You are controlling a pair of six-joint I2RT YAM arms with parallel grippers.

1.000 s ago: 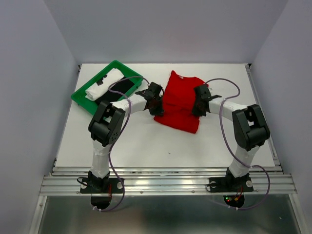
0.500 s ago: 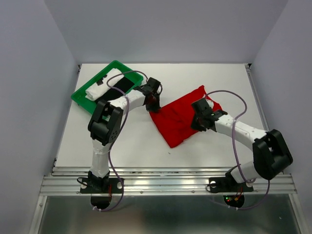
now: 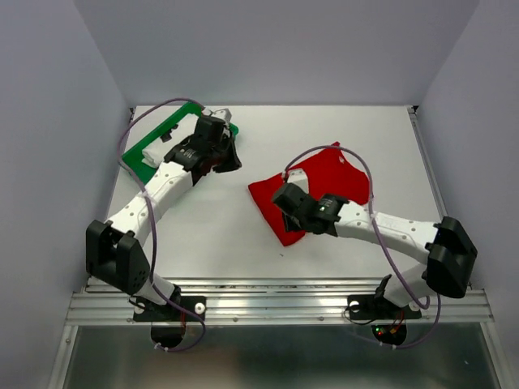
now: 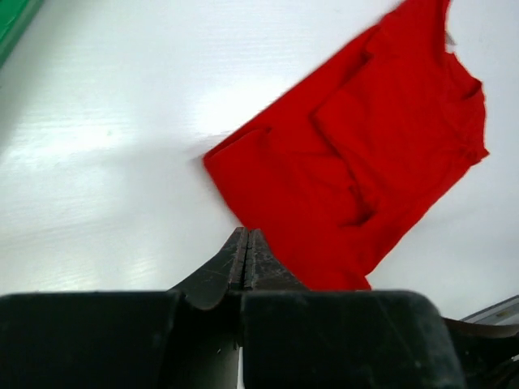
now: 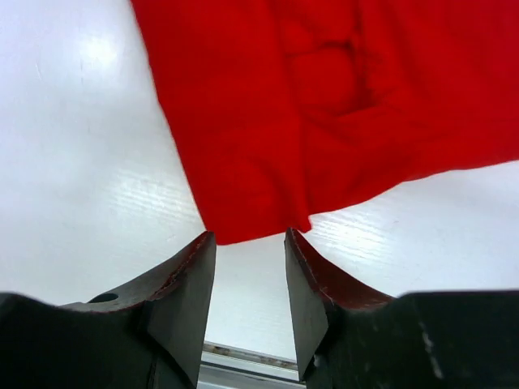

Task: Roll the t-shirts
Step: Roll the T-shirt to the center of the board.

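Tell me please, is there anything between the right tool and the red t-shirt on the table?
Nothing visible stands between them. The right tool hangs with its jaws apart, right at a corner of the red t-shirt. Only the bare white table shows in the gap.

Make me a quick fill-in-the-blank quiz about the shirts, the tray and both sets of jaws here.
The t-shirt lying on the bare table is ___. The left jaws are ___ and hold nothing. The right jaws stand ___ by a corner of that shirt. The tray with the white t-shirt in it is ___.
Missing words: red, shut, open, green.
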